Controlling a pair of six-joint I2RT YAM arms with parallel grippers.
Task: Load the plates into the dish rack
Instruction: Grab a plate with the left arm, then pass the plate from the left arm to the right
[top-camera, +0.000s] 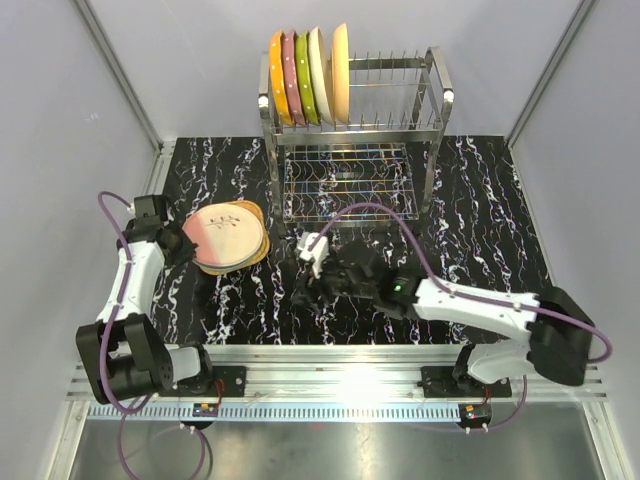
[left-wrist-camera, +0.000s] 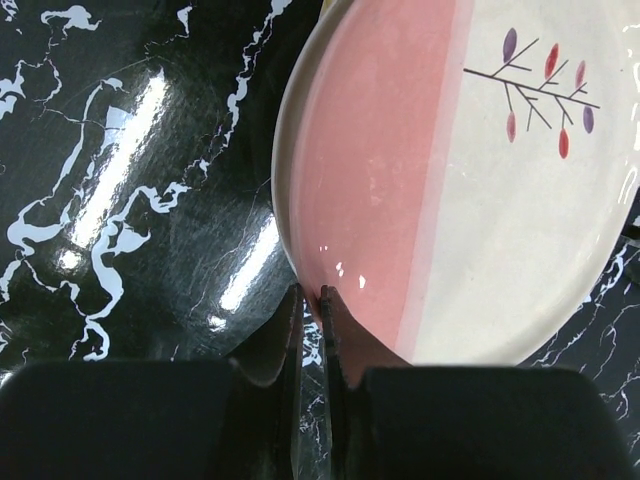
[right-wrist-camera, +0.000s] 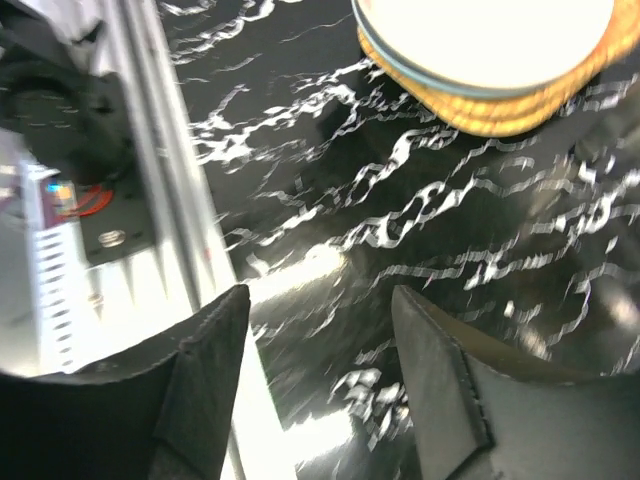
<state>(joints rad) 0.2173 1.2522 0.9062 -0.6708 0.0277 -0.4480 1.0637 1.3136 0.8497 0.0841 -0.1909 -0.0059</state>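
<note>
The dish rack (top-camera: 400, 100) stands at the back of the table. Several plates stand upright at the left end of its upper tier: orange (top-camera: 279, 78), pink, green, cream and tan. A stack of plates (top-camera: 254, 251) lies on the left of the table. Its top plate (top-camera: 225, 232) is pink and cream with a twig pattern (left-wrist-camera: 450, 190). My left gripper (top-camera: 190, 245) (left-wrist-camera: 311, 292) is shut on that plate's pink rim. My right gripper (top-camera: 308, 290) (right-wrist-camera: 320, 295) is open and empty, well above the table to the right of the stack (right-wrist-camera: 490, 100).
The black marbled table (top-camera: 480, 220) ends at a metal rail (top-camera: 340, 360) (right-wrist-camera: 150, 150) along the near edge. White enclosure walls stand left, right and behind. The rack's lower wire shelf (top-camera: 345, 180) holds nothing. A purple cable (top-camera: 400, 225) arcs over the right arm.
</note>
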